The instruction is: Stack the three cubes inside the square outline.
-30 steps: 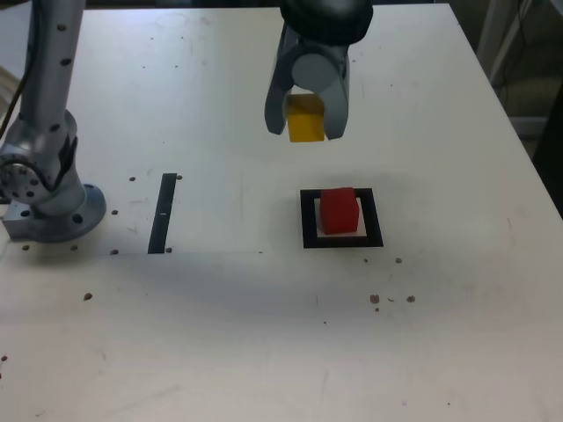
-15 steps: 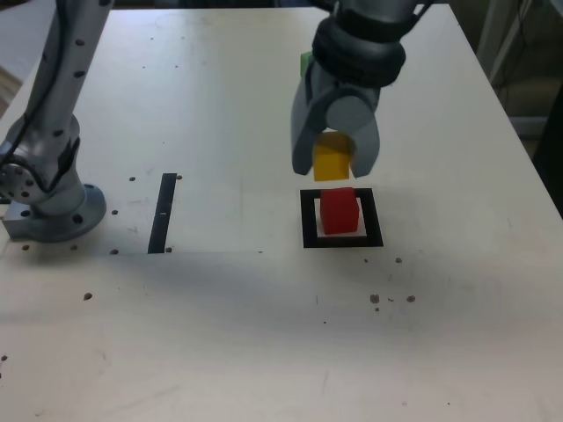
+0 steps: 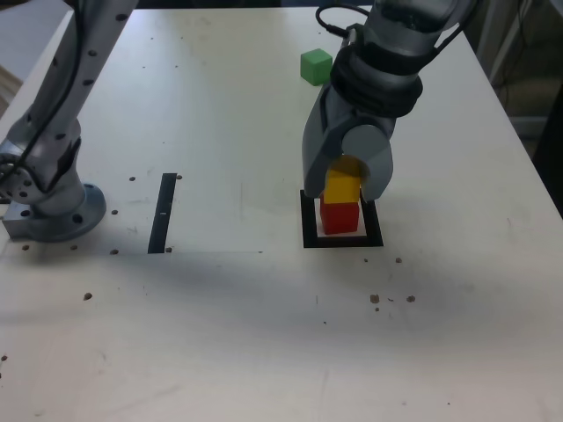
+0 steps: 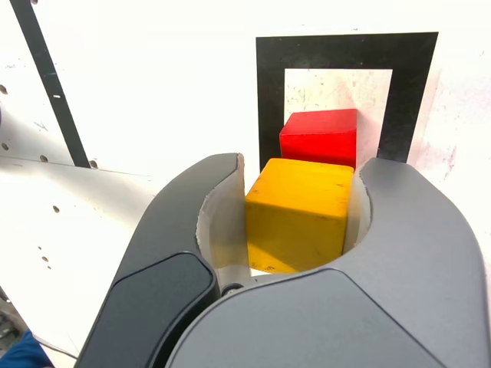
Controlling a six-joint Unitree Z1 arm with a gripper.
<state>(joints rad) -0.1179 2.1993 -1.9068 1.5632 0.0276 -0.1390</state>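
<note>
While the claw [image 3: 348, 180] hangs low over the middle of the table [image 3: 264, 334], its two grey curved jaws are closed tight on the yellow cube [image 3: 343, 186], one jaw pressed flat to each side face. The wrist view shows it close up: claw [image 4: 299, 222] wrapped round the yellow cube [image 4: 299, 215], a matte, plain yellow block with crisp edges and no markings.

Right beneath it sits the red cube [image 3: 339, 216], the same size, the same dull finish, solid red. In the exterior view the yellow one looks to be resting on top of the red one, though whether they truly touch I cannot tell; in the wrist view the red cube [image 4: 321, 136] peeks out just past the yellow block's edge.

That red cube stands inside the square outline [image 3: 308, 237], a thick black frame with a pale centre, a bit wider than the block. From the wrist camera the square outline [image 4: 270, 100] shows bare pale floor around the red cube.

Further out, the green cube [image 3: 316, 66] sits alone at the far side of the table, well apart from the stack, plain matte green. Off to the exterior view's left lies a straight black strip [image 3: 163, 213], and beyond it the arm's grey base [image 3: 53, 211].
</note>
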